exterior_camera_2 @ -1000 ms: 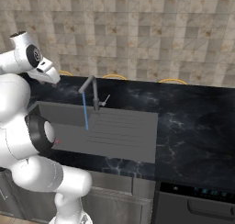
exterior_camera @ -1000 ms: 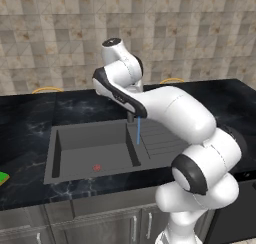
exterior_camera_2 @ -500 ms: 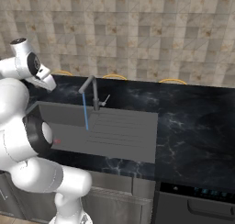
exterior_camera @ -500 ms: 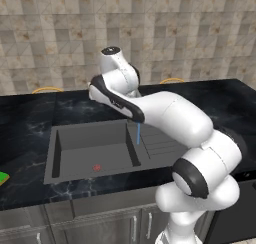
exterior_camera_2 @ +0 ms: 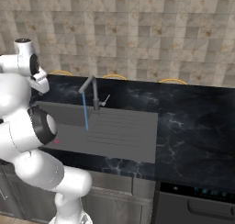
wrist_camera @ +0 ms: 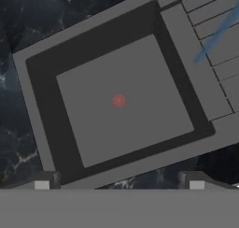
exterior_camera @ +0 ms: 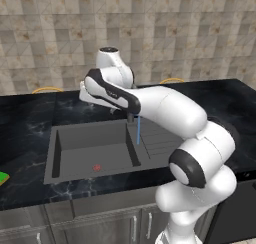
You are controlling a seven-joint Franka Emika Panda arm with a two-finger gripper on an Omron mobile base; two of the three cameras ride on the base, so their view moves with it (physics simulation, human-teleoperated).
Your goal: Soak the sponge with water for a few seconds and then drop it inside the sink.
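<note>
The sponge [exterior_camera: 2, 178] shows as a bright green sliver on the black counter at the far left edge of the left base view. The sink [exterior_camera: 75, 138] is a dark grey basin with a red spot [wrist_camera: 118, 100] on its floor. Water [exterior_camera: 138, 130] runs in a thin blue stream from the tap [exterior_camera_2: 94, 92] at the seam of basin and ribbed drainboard [exterior_camera_2: 119, 131]. My gripper [wrist_camera: 119, 182] hangs high over the basin, open and with nothing in it, looking straight down. The sponge lies well to its left. The hand [exterior_camera: 92, 94] hovers above the basin's front part.
Black marbled counter [exterior_camera_2: 193, 122] surrounds the sink, with a tiled wall behind. Yellow rims [exterior_camera_2: 114, 75] sit along the back of the counter. Cabinet fronts [exterior_camera: 90, 223] and a dark appliance [exterior_camera_2: 197, 204] lie below the counter edge.
The hand has swung left from above the tap to over the basin. The jaws have stayed open, and the water keeps running.
</note>
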